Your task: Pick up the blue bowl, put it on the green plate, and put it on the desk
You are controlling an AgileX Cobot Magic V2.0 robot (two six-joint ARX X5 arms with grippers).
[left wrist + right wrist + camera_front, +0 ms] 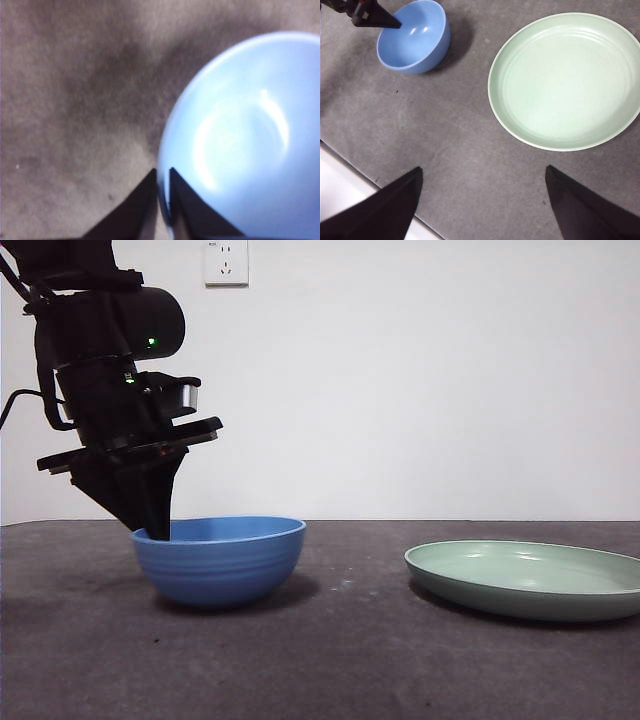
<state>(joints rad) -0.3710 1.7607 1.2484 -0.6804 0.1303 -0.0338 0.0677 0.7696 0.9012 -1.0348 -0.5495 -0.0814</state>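
The desk is a matte, scuffed dark grey-brown; on it the green plate, wide, shallow and empty, sits well apart from the blue bowl, which is deep, round and faintly ridged. We judge the bowl light, rigid and glossy, hence slippery, so the thin rim is the sensible hold. The left gripper straddles that rim, jaws nearly closed on it, while the right gripper hangs wide open, waiting above the desk.
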